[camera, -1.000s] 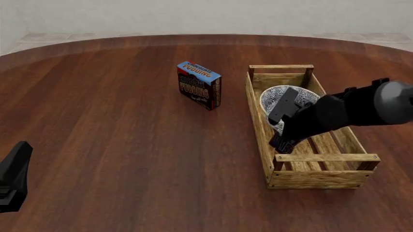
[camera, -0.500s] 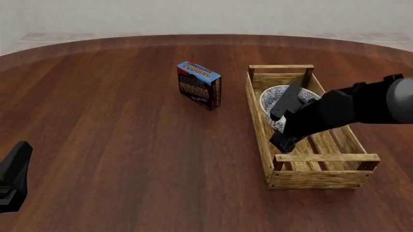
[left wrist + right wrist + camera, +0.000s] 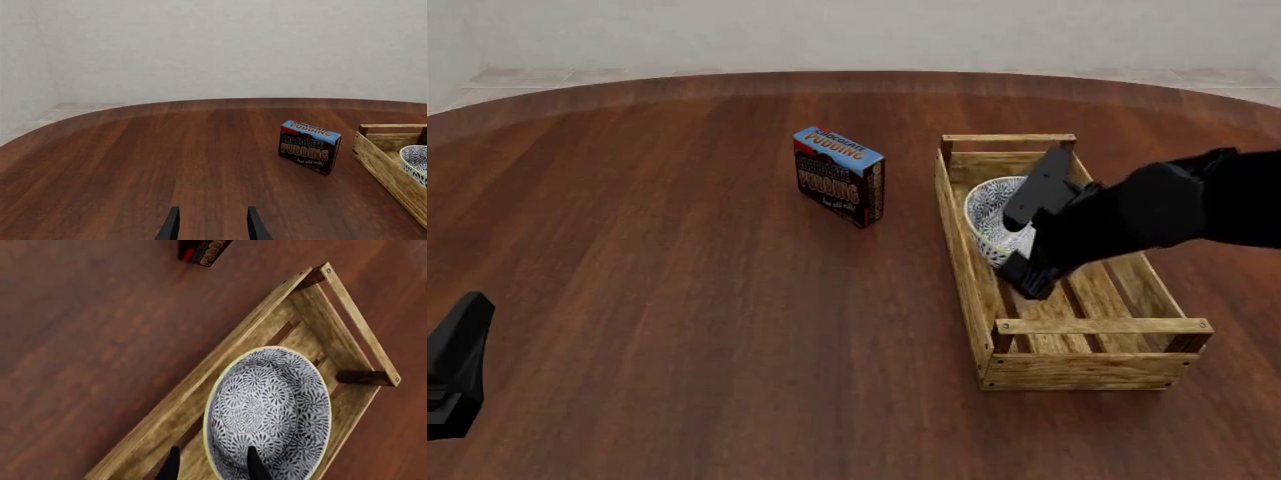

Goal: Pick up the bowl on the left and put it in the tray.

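In the front view the right arm (image 3: 1134, 215) hides much of the bowl (image 3: 994, 215), and the left gripper (image 3: 454, 385) is cut off at the lower left edge.

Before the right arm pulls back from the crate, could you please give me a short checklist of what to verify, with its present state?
1. Bowl inside the wooden tray: ok, it sits at the tray's far end in the front view.
2. Bowl upright, opening up: ok, the patterned inside faces the right wrist camera.
3. Right gripper free of the bowl: ok in all likelihood; its fingers stand apart above the bowl's near rim with nothing between them.
4. Bowl resting flat on the slats: cannot tell, its underside is hidden.
5. Chocolate pudding box clear of the tray: ok, upright on the table to the tray's left.
6. Left gripper out of the way: ok, open and empty.
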Controlling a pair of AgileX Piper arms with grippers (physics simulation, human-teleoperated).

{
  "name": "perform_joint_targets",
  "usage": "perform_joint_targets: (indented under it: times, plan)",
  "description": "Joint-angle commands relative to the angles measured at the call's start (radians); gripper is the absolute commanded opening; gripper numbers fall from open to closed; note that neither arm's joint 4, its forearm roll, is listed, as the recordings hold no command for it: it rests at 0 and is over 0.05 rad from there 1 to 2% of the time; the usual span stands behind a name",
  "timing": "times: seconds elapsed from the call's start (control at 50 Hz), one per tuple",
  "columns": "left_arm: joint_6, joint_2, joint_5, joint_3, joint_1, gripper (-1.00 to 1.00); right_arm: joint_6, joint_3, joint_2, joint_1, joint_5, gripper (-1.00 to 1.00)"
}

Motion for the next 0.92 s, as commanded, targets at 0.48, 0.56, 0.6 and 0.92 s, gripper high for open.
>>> perform_joint_targets:
  times: [0.48,0.56,0.6,0.92]
  plan:
    - [0.0,0.0,0.0,0.0,0.0,1.0,-0.013,-0.027,-0.247,-0.018,0.144,1.0]
    - [0.0,0.0,0.0,0.0,0.0,1.0,0.0,-0.035,-0.302,-0.01,0.18,1.0]
    - [0.0,0.0,0.0,0.0,0.0,1.0,-0.032,-0.007,-0.34,-0.038,0.174,1.0]
    - [0.0,0.0,0.0,0.0,0.0,1.0,-0.002,0.006,-0.557,-0.029,0.276,1.0]
